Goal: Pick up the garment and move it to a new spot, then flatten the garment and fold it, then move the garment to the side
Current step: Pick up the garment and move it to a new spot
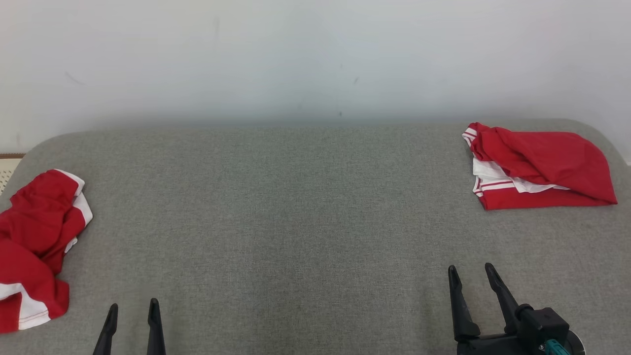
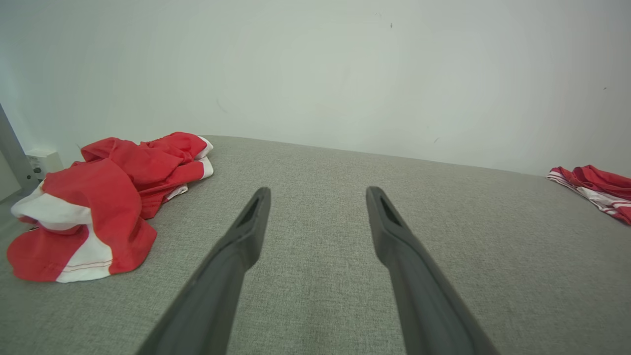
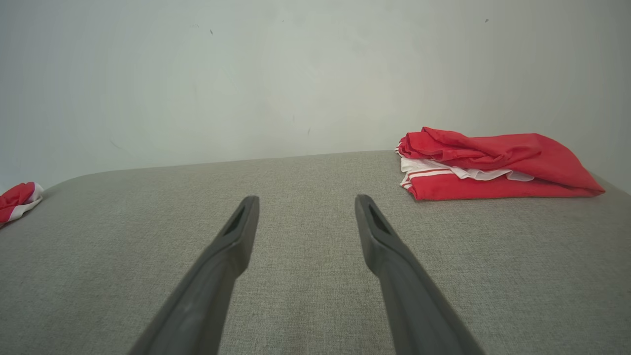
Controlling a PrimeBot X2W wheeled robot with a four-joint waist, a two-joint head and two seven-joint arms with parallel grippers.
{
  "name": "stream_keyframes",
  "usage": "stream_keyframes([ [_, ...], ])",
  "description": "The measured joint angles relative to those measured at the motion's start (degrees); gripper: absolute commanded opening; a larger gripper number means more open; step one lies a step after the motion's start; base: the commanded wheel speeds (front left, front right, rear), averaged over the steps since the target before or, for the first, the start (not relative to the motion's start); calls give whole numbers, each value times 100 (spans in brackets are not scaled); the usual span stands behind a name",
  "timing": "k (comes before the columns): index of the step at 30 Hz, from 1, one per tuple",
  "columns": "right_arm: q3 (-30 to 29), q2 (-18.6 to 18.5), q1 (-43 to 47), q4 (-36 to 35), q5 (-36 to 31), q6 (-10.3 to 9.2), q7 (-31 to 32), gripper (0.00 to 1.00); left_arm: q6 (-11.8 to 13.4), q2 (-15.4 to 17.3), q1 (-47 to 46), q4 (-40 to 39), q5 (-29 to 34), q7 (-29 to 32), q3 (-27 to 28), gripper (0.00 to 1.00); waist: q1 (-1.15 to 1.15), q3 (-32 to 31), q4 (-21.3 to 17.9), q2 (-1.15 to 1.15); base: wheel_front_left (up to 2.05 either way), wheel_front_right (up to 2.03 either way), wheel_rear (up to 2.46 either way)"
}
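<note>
Item 1. The garment (image 1: 542,162) lies folded in a compact stack at the upper right of the head view, resting on the grey fabric surface (image 1: 296,222) close to its far edge. The top layer is red, with white fabric and red-and-white striped trim showing at the stack's left side. The folds cover most of its surface. In the left wrist view the garment (image 2: 596,190) is cut off by the right frame edge.

Item 2. A second red garment (image 1: 34,236) with white panels lies crumpled at the middle left, cut off by the left frame edge.

Item 3. The left gripper (image 1: 133,308) is at the lower left with jaws spread wide and empty, its fingers cut off by the bottom edge. The right gripper (image 1: 471,268) is at the lower right, also spread wide and empty. Both are well apart from the garments.

Item 4. A small pale box (image 2: 44,160) at the left edge of the left wrist view is too small to identify.
</note>
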Motion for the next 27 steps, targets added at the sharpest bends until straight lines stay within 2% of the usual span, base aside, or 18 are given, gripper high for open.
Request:
stream_keyframes([
  [12,23,5,8,68,73,0,0,100,121,-1,21,-41,-24,0,56,100,0,-32,321,0,0,0,0],
  [27,75,10,9,188,193,0,0,100,142,0,104,-32,-41,0,335,100,0,-71,1399,0,0,0,0],
])
